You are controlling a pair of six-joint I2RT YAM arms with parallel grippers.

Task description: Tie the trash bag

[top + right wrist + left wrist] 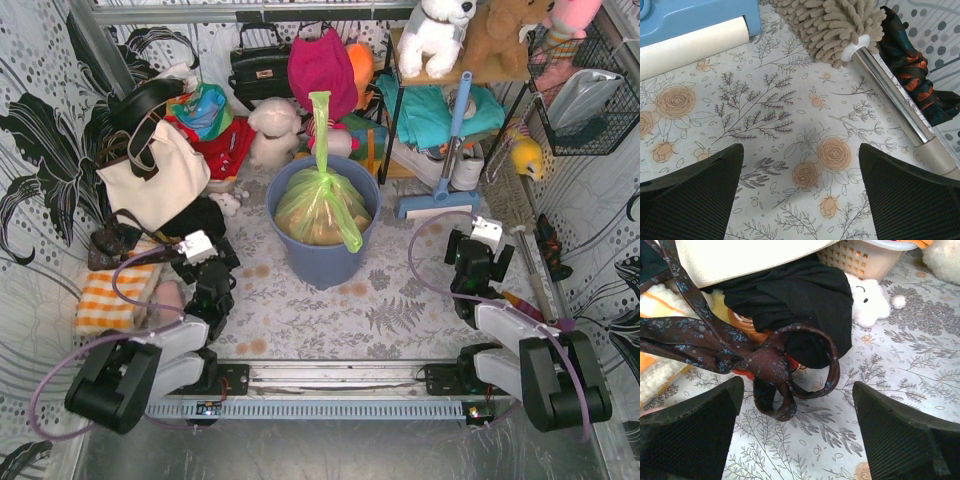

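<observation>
Two robot arms sit folded low at the near edge of a floral-covered tabletop point(400, 305), one on each side, both well apart from the trash bag. The left end effector point(207, 258) points toward the far left, its jaws spread wide and holding nothing. It faces a looped dark patterned necktie point(765, 362) lying beside a black cloth point(800, 300). The right end effector point(478, 252) points far, also wide open and empty, over bare tabletop near a blue roller tool point(695, 30) and a tan mop head point(835, 22). Centred and farther back, the trash bag point(318, 205), translucent light green with crumpled tan paper inside, sits in a round blue-grey bin point(325, 262). Its gathered neck stands upright, and another strip hangs down the bag's near right side.
</observation>
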